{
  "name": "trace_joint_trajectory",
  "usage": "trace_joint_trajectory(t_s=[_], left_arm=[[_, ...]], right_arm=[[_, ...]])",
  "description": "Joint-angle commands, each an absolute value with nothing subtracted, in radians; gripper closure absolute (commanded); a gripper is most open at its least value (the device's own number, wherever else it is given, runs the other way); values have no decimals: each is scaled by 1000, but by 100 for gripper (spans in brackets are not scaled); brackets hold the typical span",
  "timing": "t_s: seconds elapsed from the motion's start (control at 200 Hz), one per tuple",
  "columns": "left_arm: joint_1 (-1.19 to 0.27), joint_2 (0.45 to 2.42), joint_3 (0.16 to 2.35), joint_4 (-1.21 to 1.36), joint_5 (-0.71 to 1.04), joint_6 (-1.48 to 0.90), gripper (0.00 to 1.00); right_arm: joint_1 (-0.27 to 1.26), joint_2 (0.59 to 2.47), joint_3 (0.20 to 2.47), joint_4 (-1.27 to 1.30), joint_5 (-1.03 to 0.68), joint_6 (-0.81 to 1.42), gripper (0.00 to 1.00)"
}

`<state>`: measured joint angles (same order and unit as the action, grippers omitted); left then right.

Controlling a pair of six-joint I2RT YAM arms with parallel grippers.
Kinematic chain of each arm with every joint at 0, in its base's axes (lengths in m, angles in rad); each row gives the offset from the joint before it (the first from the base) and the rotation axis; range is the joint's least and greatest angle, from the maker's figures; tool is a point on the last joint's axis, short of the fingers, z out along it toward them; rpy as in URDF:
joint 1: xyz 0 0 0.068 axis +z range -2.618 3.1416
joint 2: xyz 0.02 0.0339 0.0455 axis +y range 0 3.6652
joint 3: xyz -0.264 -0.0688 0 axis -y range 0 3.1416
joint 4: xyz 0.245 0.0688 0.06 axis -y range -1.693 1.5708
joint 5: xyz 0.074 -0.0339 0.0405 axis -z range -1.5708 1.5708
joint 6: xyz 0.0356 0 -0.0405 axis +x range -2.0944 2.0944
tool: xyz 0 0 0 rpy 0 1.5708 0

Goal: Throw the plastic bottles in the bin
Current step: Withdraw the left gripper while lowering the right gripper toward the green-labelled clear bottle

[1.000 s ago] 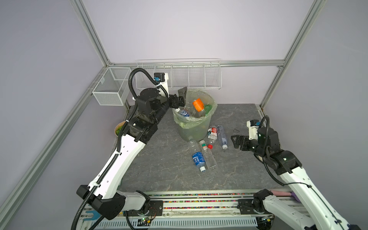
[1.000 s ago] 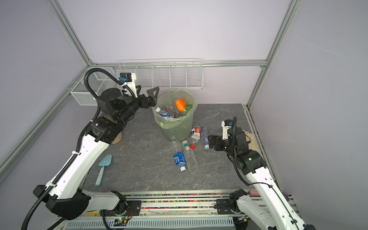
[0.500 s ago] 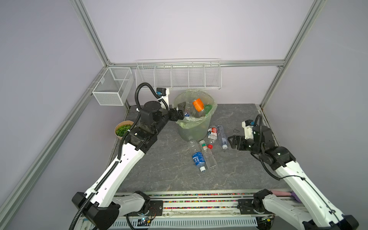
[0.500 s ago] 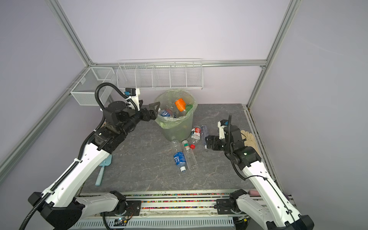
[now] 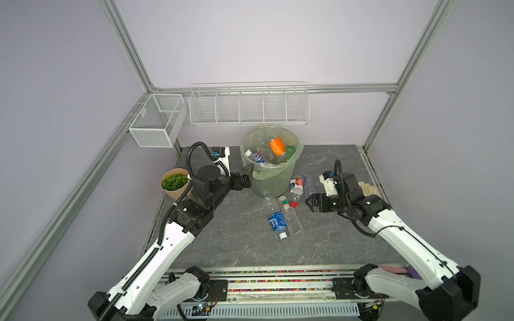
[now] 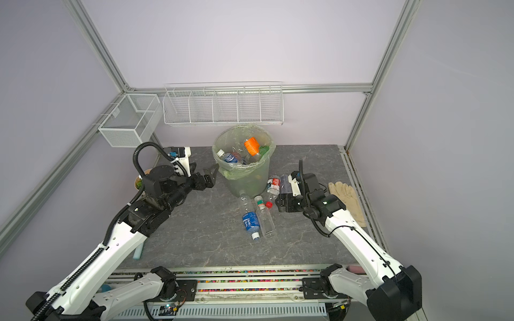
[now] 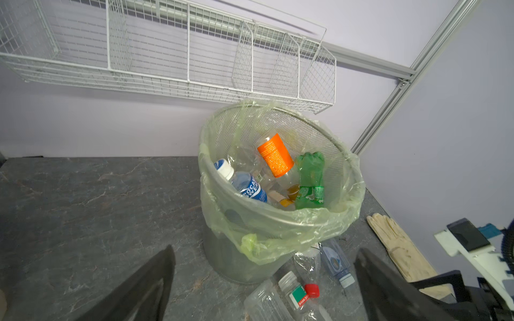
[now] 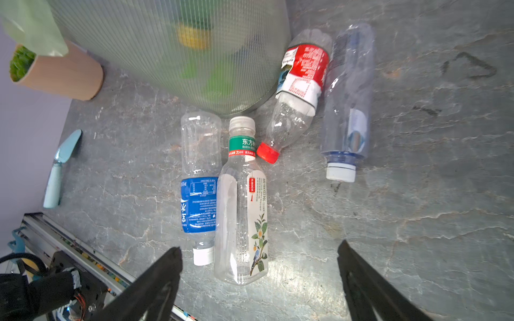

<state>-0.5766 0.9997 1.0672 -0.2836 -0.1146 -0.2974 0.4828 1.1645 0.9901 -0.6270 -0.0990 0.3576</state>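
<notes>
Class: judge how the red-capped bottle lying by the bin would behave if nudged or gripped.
The red-capped bottle looks empty, so probably light. Lying on its round side, it may roll when nudged. Its thin clear wall would likely dent when squeezed.

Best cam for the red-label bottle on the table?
Right wrist: the red-label bottle lies whole and close, label and red cap plain, beside the bin. In both top views it is small at the bin's foot. Left wrist shows only its red cap and clear neck.
</notes>
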Motion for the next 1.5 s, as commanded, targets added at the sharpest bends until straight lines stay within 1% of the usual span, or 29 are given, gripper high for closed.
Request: trace_joint_trajectory(t_s=[0.0,0.295,0.555,0.77,0.925,1.07,1.105,1.3,1.495], left_arm=[[-580,960,1025,-285,-131,-344,0],[-580,876,921,-318,-154,-384,0],[-580,825,859,-332,-172,-418,1],[-580,788,827,-357,-183,-434,1],[-580,760,808,-380,-196,-440,1],[-580,759,798,-400,-205,-441,2],[-580,731,797,-403,-207,-442,2],[-581,716,788,-415,-215,-439,2],[-580,717,783,-417,-219,-437,2]], right_arm=[[530,1219,1032,-661,-94,314,9],[628,1395,1071,-681,-50,302,2],[698,1518,1108,-695,23,314,0],[739,1601,1145,-703,63,321,3],[761,1664,1169,-709,84,332,7],[774,1703,1175,-695,99,351,10],[778,1712,1178,-695,110,355,11],[789,1760,1187,-703,156,383,17],[808,1787,1187,-716,179,401,20]])
